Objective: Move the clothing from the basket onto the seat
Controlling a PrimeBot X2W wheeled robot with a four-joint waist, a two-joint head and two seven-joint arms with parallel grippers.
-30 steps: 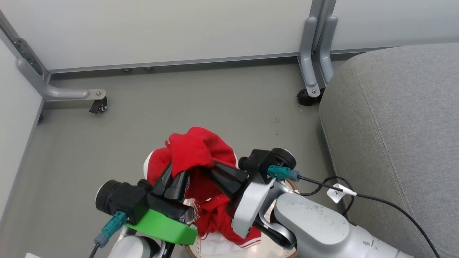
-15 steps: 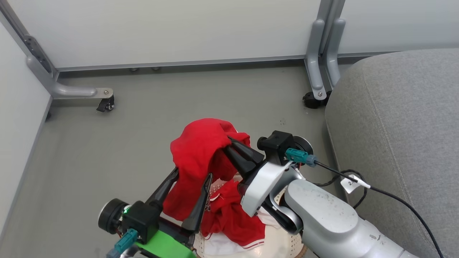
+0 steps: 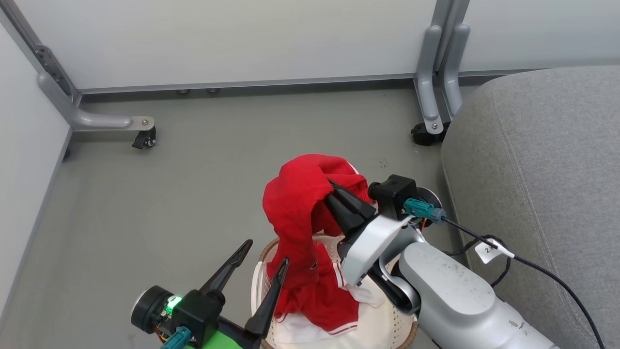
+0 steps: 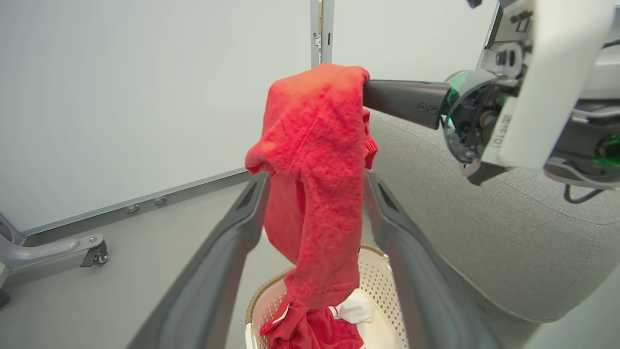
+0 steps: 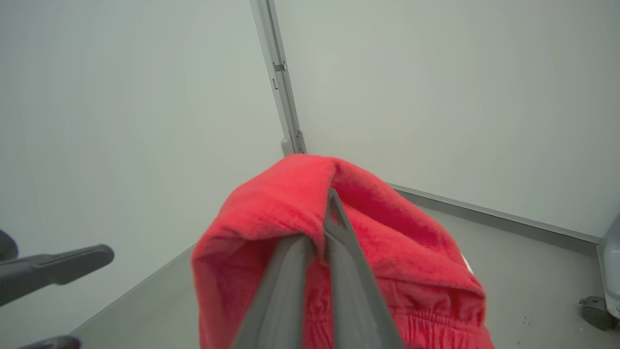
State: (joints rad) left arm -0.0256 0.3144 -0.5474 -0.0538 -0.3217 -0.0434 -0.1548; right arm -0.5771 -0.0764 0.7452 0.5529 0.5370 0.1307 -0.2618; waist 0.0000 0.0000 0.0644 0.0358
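Note:
A red garment of the clothing [image 3: 298, 203] hangs from my right gripper [image 3: 332, 186], which is shut on its top fold above the basket [image 3: 387, 325]. Its lower end trails into the basket among more red and white fabric. In the right wrist view the closed fingertips [image 5: 330, 198] pinch the red cloth [image 5: 261, 228]. My left gripper [image 3: 267, 252] stands open at the basket's left rim. In the left wrist view the cloth [image 4: 315, 145] hangs between its spread fingers [image 4: 247, 213], over the cream basket [image 4: 375, 286]. The grey seat [image 3: 533, 169] lies to the right.
White partition panels on grey castor feet [image 3: 140, 138] [image 3: 426, 133] close off the back and left. A black cable with a white tag [image 3: 489, 249] hangs from my right wrist beside the seat's edge. Grey floor [image 3: 193, 194] surrounds the basket.
My left gripper has opened, let go of the red garment and drawn back lower. My right gripper, still shut on the cloth, has moved it to the right.

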